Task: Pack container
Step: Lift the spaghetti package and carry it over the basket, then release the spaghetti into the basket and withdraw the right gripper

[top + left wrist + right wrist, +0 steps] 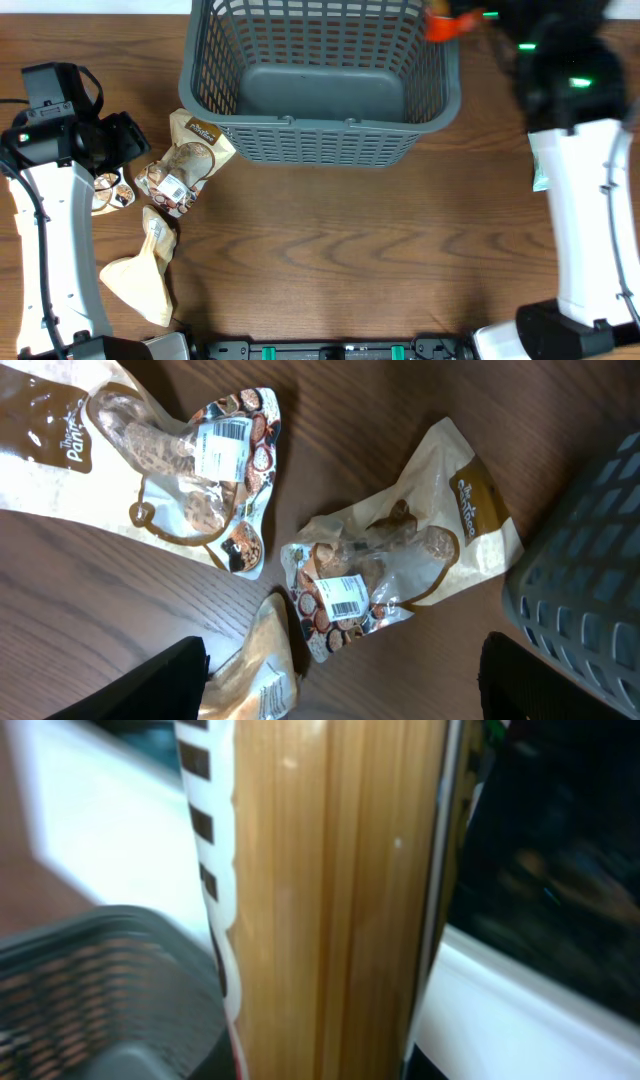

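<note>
Container [330, 145] empty; right gripper [468, 20] near its rim, apparently pinching a tan packet [330, 900]. Left gripper [345, 672] spread over snack packets [390, 575]; next: descend, grip.

Left tool [342, 665] wide open, pointing down — right tool [455, 21] clamped shut, arm stretched forward.

On the wooden table [330, 260] lie a cream snack packet [140, 275] and a brown-labelled snack packet [195, 150], just beside each other.
</note>
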### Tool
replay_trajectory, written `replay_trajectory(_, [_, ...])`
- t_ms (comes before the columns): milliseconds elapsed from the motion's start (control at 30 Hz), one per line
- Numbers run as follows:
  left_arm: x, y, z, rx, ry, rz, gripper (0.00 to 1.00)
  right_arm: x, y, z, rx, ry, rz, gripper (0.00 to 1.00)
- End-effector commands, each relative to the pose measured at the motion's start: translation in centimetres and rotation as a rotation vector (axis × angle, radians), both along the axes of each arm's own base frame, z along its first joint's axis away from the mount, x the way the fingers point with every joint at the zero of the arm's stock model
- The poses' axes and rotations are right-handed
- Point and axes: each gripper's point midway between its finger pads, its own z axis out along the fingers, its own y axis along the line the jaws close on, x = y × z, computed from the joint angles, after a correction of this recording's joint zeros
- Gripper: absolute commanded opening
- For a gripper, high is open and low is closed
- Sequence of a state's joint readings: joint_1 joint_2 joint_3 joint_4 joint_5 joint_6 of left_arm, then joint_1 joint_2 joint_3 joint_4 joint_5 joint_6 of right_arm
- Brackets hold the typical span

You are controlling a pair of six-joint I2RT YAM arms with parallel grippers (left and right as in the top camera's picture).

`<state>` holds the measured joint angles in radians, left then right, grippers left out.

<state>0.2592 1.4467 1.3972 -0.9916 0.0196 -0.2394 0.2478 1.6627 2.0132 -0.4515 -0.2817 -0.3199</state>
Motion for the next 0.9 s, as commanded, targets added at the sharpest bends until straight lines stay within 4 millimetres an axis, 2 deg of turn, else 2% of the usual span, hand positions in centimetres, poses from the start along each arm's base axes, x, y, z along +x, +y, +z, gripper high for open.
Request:
replay_trajectory(0, [-0.3, 0.1, -0.4, -0.008, 0.019, 0.012, 0.75, 0.1, 5.1, -1.3, -0.133, -0.073, 0.137, 0.01])
replay_trajectory(100, [-0.5, 0.0, -0.5, -0.01, 0.027, 0.012, 0.75, 0.6, 9.3, -7.0, -0.273, -0.034, 0.318, 0.01])
replay_trajectory(167, [-0.7, 0.0, -0.5, -0.012, 0.034, 0.012, 0.75, 0.8, 10.8, -10.3, -0.295, 0.024, 0.408, 0.01])
replay_trajectory(233, [-0.8, -0.1, -0.6, -0.013, 0.04, 0.012, 0.75, 1.2, 11.9, -14.3, -0.303, 0.113, 0.484, 0.0])
replay_trajectory(400, [-1.0, -0.1, -0.7, -0.016, 0.049, 0.013, 0.75, 2.5, 12.4, -22.4, -0.326, 0.315, 0.521, 0.01])
replay_trajectory(533, [-1.0, -0.1, -0.7, -0.016, 0.048, 0.013, 0.75, 2.7, 12.5, -26.0, -0.338, 0.406, 0.53, 0.01])
replay_trajectory(667, [-1.0, -0.1, -0.7, -0.016, 0.049, 0.013, 0.75, 2.0, 11.6, -28.0, -0.383, 0.463, 0.543, 0.02])
replay_trajectory(800, [-1.0, -0.1, -0.7, -0.016, 0.048, 0.013, 0.75, 1.4, 9.8, -29.7, -0.46, 0.527, 0.52, 0.02])
replay_trajectory(833, [-1.0, -0.1, -0.7, -0.016, 0.048, 0.013, 0.75, 1.3, 9.4, -30.0, -0.471, 0.542, 0.515, 0.03])
replay_trajectory(867, [-1.0, -0.1, -0.7, -0.016, 0.048, 0.013, 0.75, 1.2, 9.2, -30.1, -0.471, 0.552, 0.513, 0.15])
